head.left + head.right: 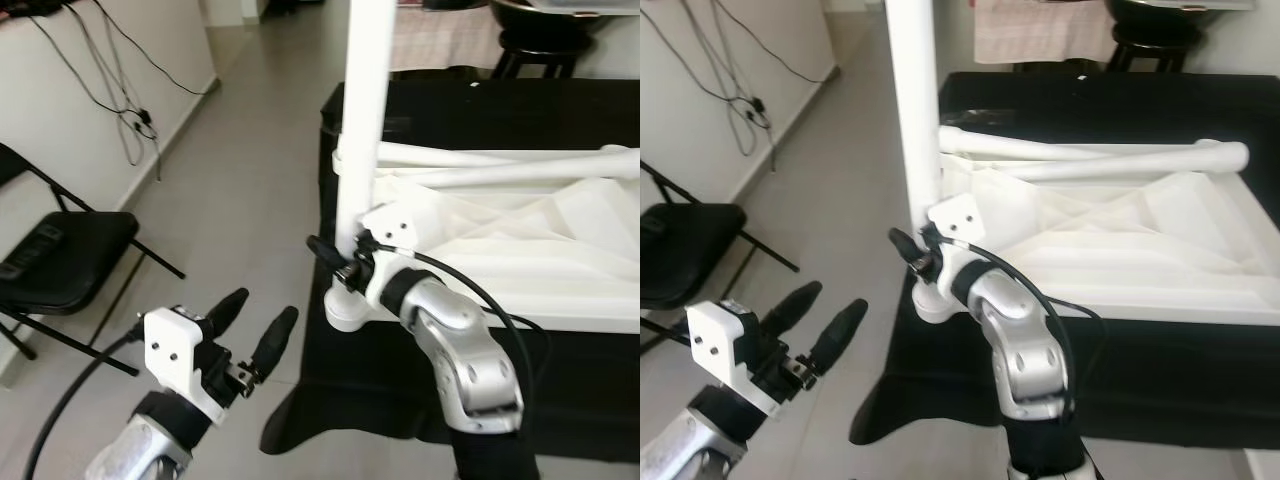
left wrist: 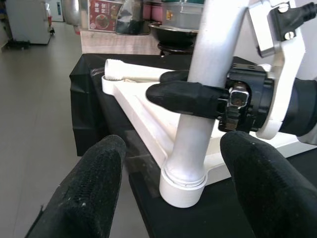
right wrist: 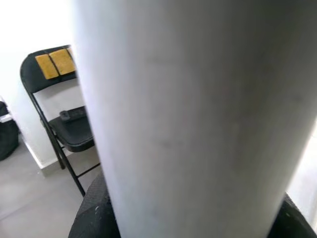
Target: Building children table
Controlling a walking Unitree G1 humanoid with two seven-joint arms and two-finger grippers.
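Grey floor tiles surrounded a black-draped counter (image 1: 560,110) carrying the upturned white plastic tabletop (image 1: 560,250). At centre frame the right claw (image 1: 345,262) clamped the upright white tubular leg (image 1: 362,130); keeping it vertical seemed wise. Lower left, the left claw (image 1: 258,322) gaped.

Open floor (image 1: 250,180) left of leg (image 1: 362,120); folding chair (image 1: 60,262) beyond.

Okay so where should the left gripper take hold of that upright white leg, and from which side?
Grip the upright white leg on its bare round shaft just above the right gripper, which already clamps it near the base collar. Come in level from the robot's left, where the open left gripper already faces it.
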